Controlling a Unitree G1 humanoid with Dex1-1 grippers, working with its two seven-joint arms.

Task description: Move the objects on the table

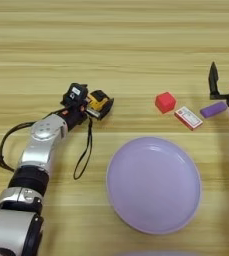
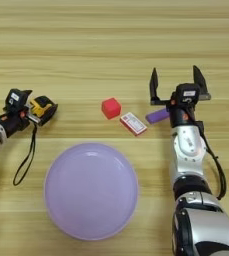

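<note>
My left gripper (image 1: 89, 106) reaches in from the lower left and is open at the yellow-and-black tape measure (image 1: 101, 101). The tape measure's black wrist cord (image 1: 84, 155) trails toward me over the table (image 1: 111, 45). Right of it lie a red cube (image 2: 111, 107), a small red-and-white box (image 2: 133, 124) and a flat purple block (image 2: 157, 115), close together in a row. My right gripper (image 2: 176, 82) stands open with its two black fingers (image 2: 153, 86) spread wide and pointing away from me. The purple block lies beside its wrist, and nothing is between the fingers.
A large round lilac plate (image 2: 91, 190) lies on the near middle of the table, in front of the cube and the box. My right forearm (image 2: 188, 150) runs down the right side beside the plate.
</note>
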